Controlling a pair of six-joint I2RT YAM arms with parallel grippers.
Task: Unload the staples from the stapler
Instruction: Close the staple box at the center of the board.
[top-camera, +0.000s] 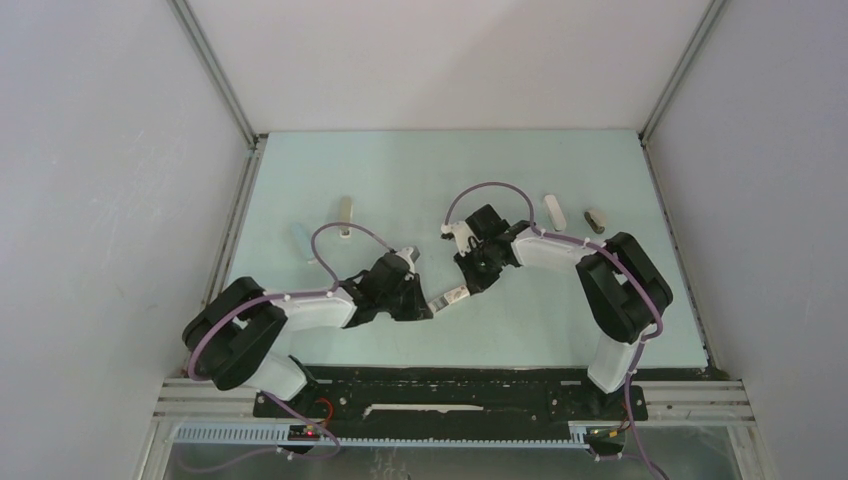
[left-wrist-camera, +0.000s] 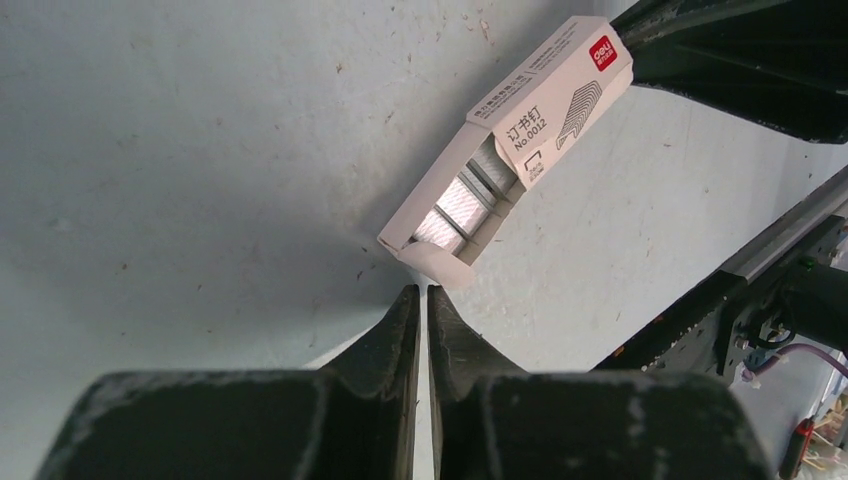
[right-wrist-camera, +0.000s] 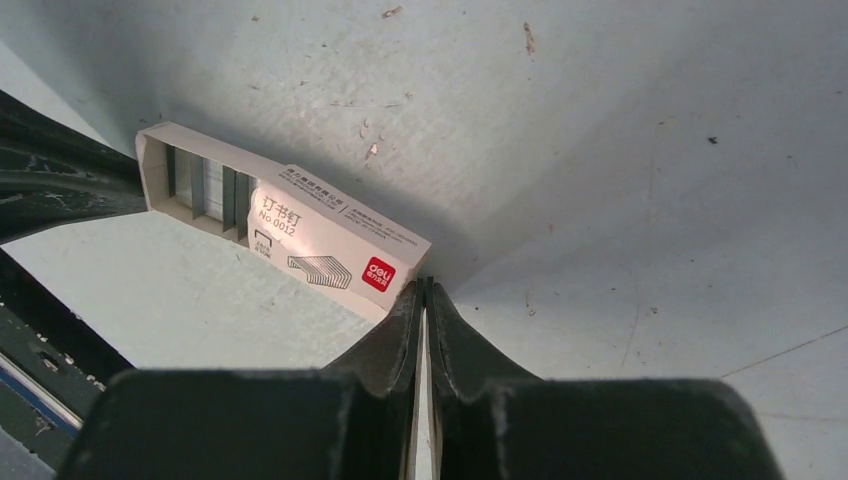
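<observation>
Jaws of the left gripper (left-wrist-camera: 422, 290) were pressed together, with only a hairline of light between them. The white flap of a staple box (left-wrist-camera: 540, 110) sat right at their tips, and whether it was nipped could not be told. In the left wrist view the box ran away from those tips toward one o'clock, its open end showing packed staple strips (left-wrist-camera: 462, 205). The right gripper (right-wrist-camera: 422, 283) was likewise closed to a sliver. The box's closed, red-logo end touched its tips, and the carton stretched off toward ten o'clock in that wrist's view. From above, the two grippers faced each other over the near middle of the table (top-camera: 400, 170), with the box bridging the gap between them.

The stapler (top-camera: 553, 211) lay well apart from both, on the far right part of the table: about two o'clock from the left gripper and between one and two o'clock from the right. Neither touched it. A small dark-grey object (top-camera: 596, 219) lay just beside it at three o'clock. A beige bar (top-camera: 346, 208) lay at eleven o'clock from the left gripper.
</observation>
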